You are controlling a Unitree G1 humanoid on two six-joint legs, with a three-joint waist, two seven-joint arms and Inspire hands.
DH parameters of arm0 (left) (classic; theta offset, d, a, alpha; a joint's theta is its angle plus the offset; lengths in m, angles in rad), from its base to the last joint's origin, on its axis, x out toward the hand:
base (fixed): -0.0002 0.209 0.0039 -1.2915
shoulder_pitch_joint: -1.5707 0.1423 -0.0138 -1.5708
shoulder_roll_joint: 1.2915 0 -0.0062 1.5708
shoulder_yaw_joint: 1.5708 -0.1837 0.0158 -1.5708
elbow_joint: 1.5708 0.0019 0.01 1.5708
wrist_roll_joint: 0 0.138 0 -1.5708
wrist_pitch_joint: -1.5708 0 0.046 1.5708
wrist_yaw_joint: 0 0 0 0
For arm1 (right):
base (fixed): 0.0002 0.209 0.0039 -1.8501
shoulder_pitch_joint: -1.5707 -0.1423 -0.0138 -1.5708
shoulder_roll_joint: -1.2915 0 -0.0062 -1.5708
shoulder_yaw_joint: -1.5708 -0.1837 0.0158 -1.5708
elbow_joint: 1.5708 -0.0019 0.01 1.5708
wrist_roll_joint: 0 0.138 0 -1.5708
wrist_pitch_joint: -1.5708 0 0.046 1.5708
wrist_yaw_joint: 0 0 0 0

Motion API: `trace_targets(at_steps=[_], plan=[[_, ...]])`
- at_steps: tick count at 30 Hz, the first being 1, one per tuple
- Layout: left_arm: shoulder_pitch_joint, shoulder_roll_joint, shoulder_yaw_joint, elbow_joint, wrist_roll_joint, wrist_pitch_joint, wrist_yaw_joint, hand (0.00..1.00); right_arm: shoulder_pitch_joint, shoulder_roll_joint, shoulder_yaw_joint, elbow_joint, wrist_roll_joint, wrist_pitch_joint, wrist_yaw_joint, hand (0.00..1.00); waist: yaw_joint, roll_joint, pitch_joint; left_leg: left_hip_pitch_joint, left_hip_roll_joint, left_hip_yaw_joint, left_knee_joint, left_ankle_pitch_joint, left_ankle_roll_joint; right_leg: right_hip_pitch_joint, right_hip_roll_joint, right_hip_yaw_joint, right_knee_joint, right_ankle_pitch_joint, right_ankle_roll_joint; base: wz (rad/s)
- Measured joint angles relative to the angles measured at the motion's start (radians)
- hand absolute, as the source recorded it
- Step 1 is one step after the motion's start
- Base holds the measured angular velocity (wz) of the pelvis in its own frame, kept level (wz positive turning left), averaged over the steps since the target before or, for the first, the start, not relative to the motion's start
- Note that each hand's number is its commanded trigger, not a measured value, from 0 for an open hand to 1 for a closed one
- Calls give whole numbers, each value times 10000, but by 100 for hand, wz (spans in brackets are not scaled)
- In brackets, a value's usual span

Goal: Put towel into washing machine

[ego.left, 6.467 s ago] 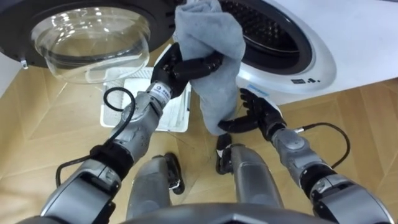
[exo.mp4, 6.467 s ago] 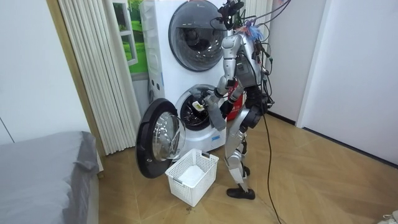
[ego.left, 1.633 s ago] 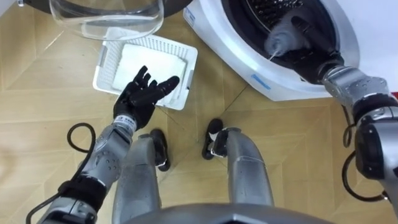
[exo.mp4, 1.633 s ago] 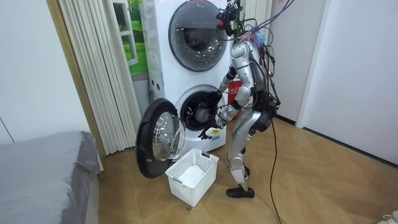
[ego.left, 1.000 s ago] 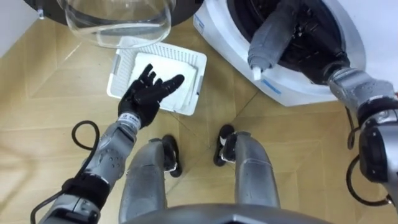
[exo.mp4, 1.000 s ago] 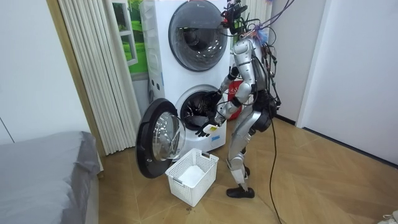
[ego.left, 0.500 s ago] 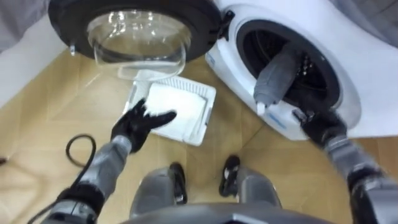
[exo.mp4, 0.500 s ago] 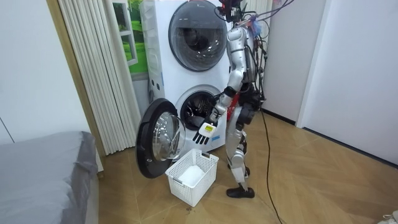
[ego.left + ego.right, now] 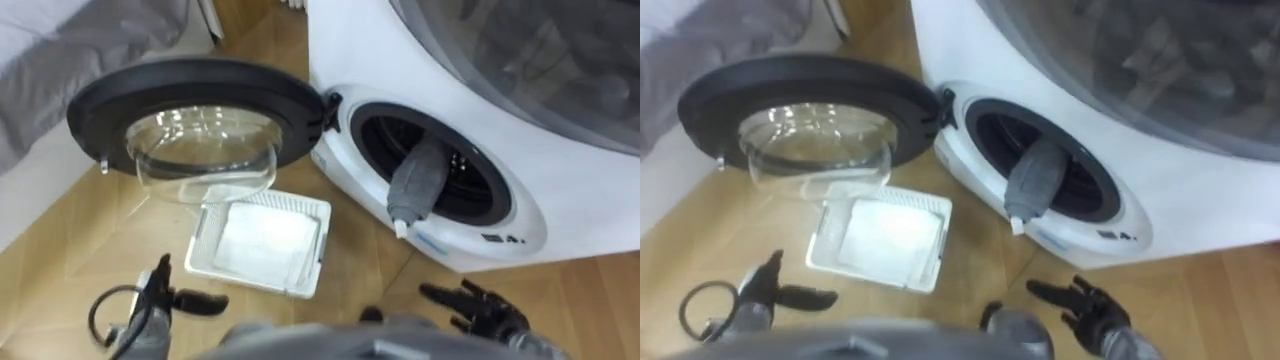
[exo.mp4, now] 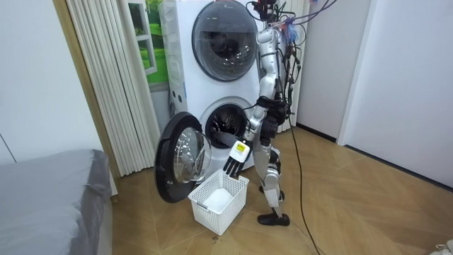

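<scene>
- Withdrawn from washing machine (image 9: pixel 565 205), right hand (image 9: pixel 482 306) is seen at 5 o'clock, fingers spread, empty.
- Cut off at 7 o'clock, left hand (image 9: pixel 188 300) seems open.
- Hidden inside: towel (image 9: pixel 418 182) top.

Stance: the robot stands upright on both legs in the room view.
Left arm: bent at the elbow, the forearm goes forward and down from the body.
Left hand (image 9: pixel 168 297): low at the lower left of the eye views, fingers straight and relaxed, thumb standing apart, holding nothing.
Right hand (image 9: pixel 478 303): low at the lower right, fingers straight and spread, pointing to the left, holding nothing.
Hands: well apart from each other.
</scene>
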Motion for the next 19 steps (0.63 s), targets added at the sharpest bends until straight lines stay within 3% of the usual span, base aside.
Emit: trace_targets(at_steps=[2, 8, 15, 19], plan=[[230, -25, 162, 15, -18, 15, 6, 0, -12, 165, -3, 7, -555, -1, -177, 0, 7, -130, -14, 179, -1, -1, -28, -2, -4, 254, 21, -5, -164, -1, -2, 4], [443, -133, 490, 511, -11, 114, -26, 0, 36, 255, -16, 96, -1502, 0, -427, 0, 9, -127, 6, 493, 0, -21, -218, -7, -25, 538, 58, 2, -184, -1, -2, 0], [551, -203, 641, 685, -76, 830, -93, 0, 84, 266, 83, 3, -2070, 88, -637, 0, 14, -146, -2, 781, -1, -93, -316, 26, -75, 858, 109, 57, -329, -25, -20, 2], [549, -256, 657, 672, -100, 1000, -84, 0, 73, 400, 93, 1, -2160, 106, -730, 0, 31, -214, 19, 907, -13, -130, -337, 25, -76, 987, 107, 74, -336, -92, 1, 3]])
